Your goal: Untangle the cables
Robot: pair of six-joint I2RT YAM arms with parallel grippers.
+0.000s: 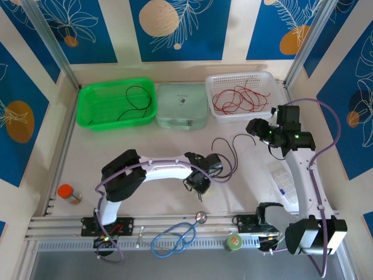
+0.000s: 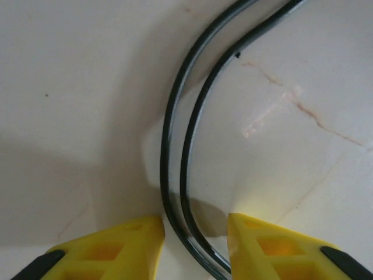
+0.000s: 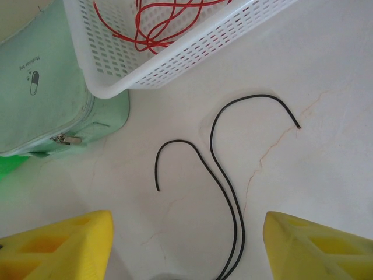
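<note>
Left gripper [image 2: 195, 236] low, jaws narrowly apart; right gripper [image 3: 187, 233] higher, jaws wide apart.

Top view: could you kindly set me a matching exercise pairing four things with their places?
Things:
1 red wires
2 black pair
3 lone black wire
4 stethoscope

Places:
A green bin
B near edge of table
C white basket
D between the left jaws

Pairs: 1-C, 2-D, 3-A, 4-B
</note>
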